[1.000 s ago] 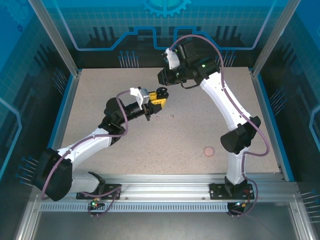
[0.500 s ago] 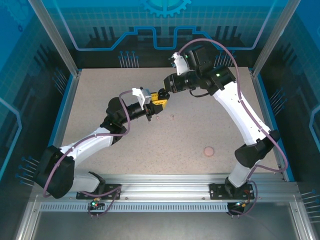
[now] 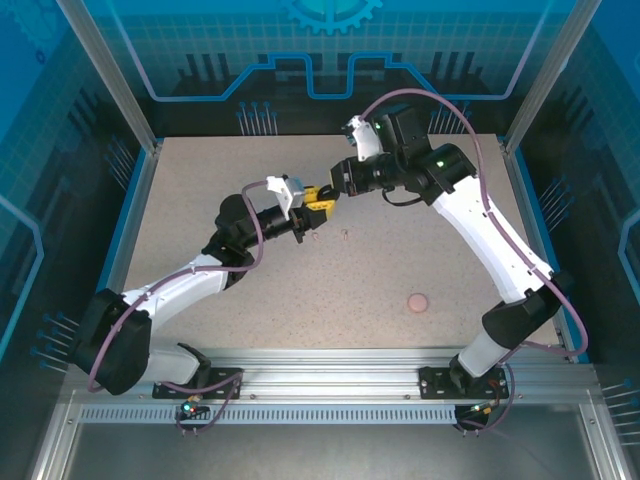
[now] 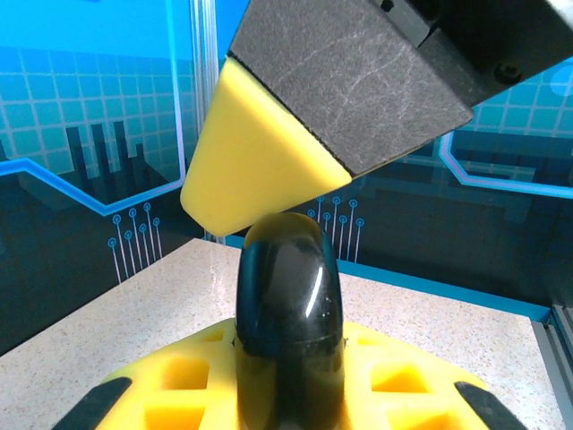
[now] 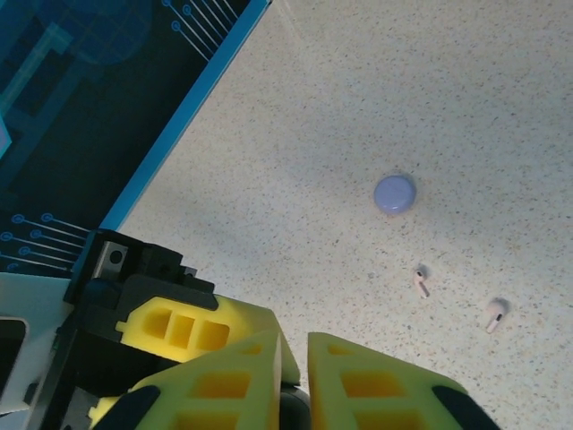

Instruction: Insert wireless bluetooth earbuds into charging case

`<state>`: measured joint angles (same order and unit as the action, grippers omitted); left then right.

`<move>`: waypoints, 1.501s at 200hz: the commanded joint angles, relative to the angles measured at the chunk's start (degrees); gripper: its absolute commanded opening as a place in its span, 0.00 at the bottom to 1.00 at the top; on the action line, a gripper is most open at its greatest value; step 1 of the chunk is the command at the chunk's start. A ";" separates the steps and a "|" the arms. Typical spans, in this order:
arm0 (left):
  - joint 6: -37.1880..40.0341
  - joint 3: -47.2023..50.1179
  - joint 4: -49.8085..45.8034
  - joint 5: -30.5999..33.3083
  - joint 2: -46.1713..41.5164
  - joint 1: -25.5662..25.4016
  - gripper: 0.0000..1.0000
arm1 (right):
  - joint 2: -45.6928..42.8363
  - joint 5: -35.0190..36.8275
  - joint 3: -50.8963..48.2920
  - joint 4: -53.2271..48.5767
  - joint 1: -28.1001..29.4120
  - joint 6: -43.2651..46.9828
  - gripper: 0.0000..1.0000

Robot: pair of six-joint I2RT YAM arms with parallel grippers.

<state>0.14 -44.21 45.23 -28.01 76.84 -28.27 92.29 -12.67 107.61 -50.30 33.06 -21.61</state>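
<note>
Left gripper: jaws clamped on the black case. The case stands upright between them, and I judge it's held clear of the table.

Right gripper: fingers nearly together, thin gap only. Something dark sits low in that gap. I can't tell whether it's pinching anything or that's just the black case underneath. From the left wrist cam, one right fingertip comes in from above and touches the top of the black case.

Outward from the black case:
- Two pale pink earbuds lie loose on the table below it, apart from each other.
- The lavender case lies flat a little beyond them.
- The pink case is well apart from the black case, toward the arm bases.

My read: we're in two-handed work on the black case, either getting the lid open or seating a bud. I can't see which.

Next move:
- The left clamp has to hold firm while the right tip works the top with a small, well-aligned push.
- After that I go down for the loose buds. They're tiny and stemmed, so they need a fine pinch.
</note>
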 commanded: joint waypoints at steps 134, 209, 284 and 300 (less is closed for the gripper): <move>-23.93 8.77 -10.77 26.47 -0.49 0.99 0.00 | -13.36 5.77 -29.19 11.00 -12.23 -14.52 0.60; -41.46 14.08 -13.63 30.41 8.17 6.49 0.00 | -13.30 9.57 -39.96 14.61 -10.57 -17.15 0.61; -45.08 15.00 -12.80 27.53 18.20 10.14 0.07 | -14.50 12.79 -41.32 11.93 -10.56 -16.58 0.61; -45.23 15.03 -12.93 26.96 19.24 10.98 0.18 | -14.75 13.25 -41.67 11.60 -10.65 -16.63 0.61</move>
<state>-43.48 -29.87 31.79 0.32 94.52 -18.74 79.20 -1.39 67.02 -37.54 21.87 -37.98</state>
